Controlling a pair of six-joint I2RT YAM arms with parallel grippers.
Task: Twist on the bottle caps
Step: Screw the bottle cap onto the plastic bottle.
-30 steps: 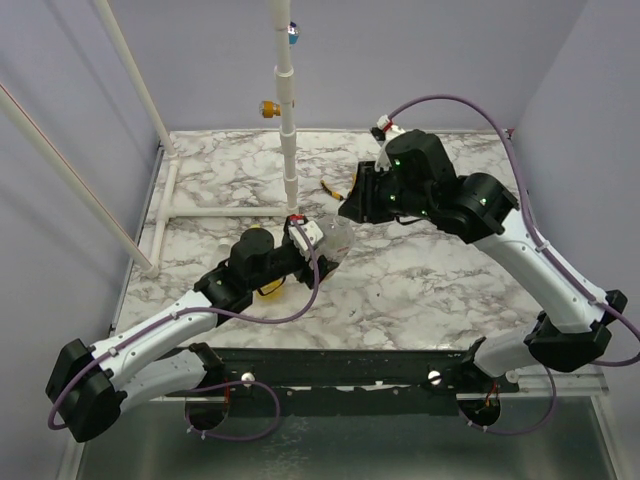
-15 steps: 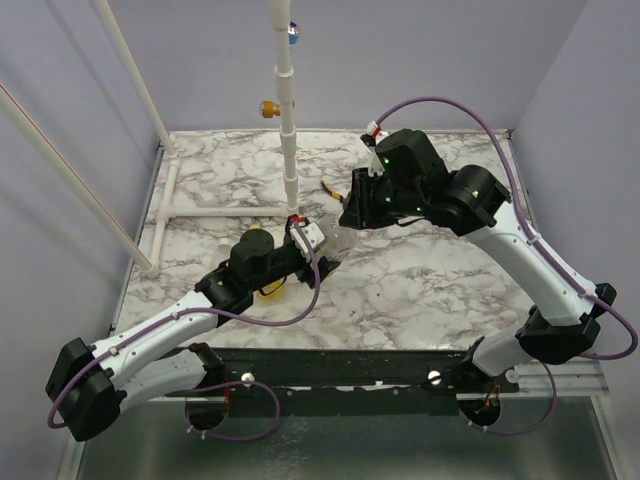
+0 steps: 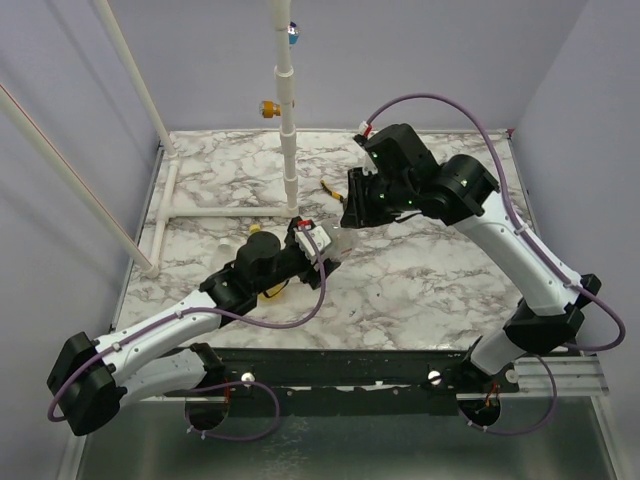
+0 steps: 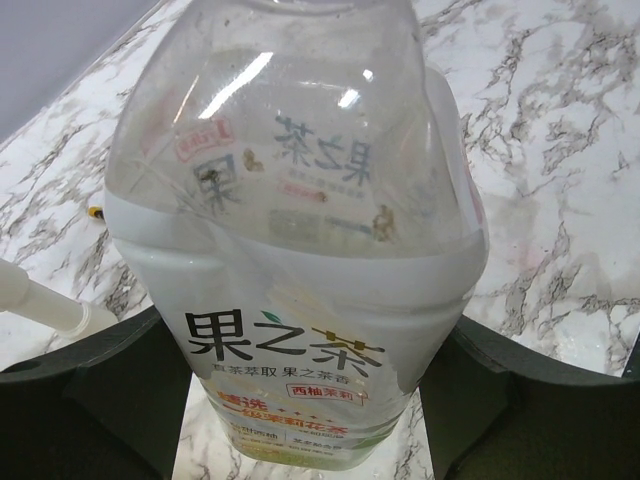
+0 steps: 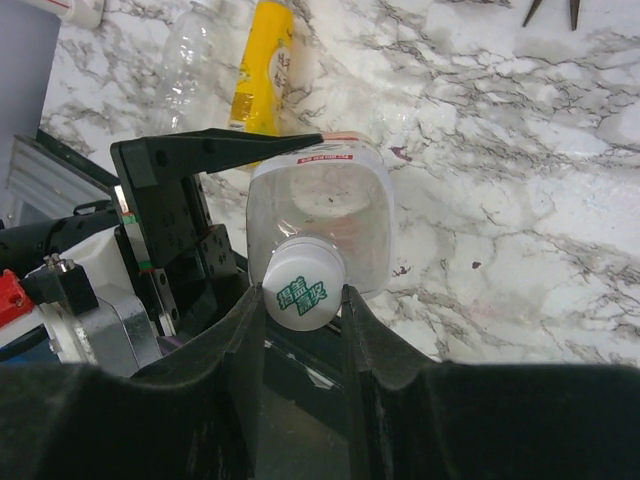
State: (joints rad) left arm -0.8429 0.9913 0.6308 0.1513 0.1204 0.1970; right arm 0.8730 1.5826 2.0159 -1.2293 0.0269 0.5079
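Observation:
The clear bottle [image 4: 300,250] with a green-and-white label is held between the dark fingers [image 4: 95,390] of my left gripper [image 4: 310,400], which is shut on its body. In the top view the clear bottle [image 3: 338,242] is lifted above the table's middle, and my left gripper [image 3: 322,248] meets my right gripper [image 3: 348,218] there. My right gripper [image 5: 303,300] is shut on a whitish bottle cap [image 5: 303,290] with green print. That cap sits at the neck of the clear bottle [image 5: 320,205]. A yellow bottle [image 5: 262,70] lies on the table.
Yellow-handled pliers [image 3: 335,190] lie behind the grippers. A white pipe frame [image 3: 289,130] stands at the back and runs along the left side. Another clear bottle [image 5: 195,60] lies beside the yellow bottle [image 3: 268,291], which lies under my left arm. The table is marbled white [image 3: 420,280].
The right arm has swung left and its wrist has turned, with the gripper staying at the bottle's neck. The left arm has shifted slightly with the bottle.

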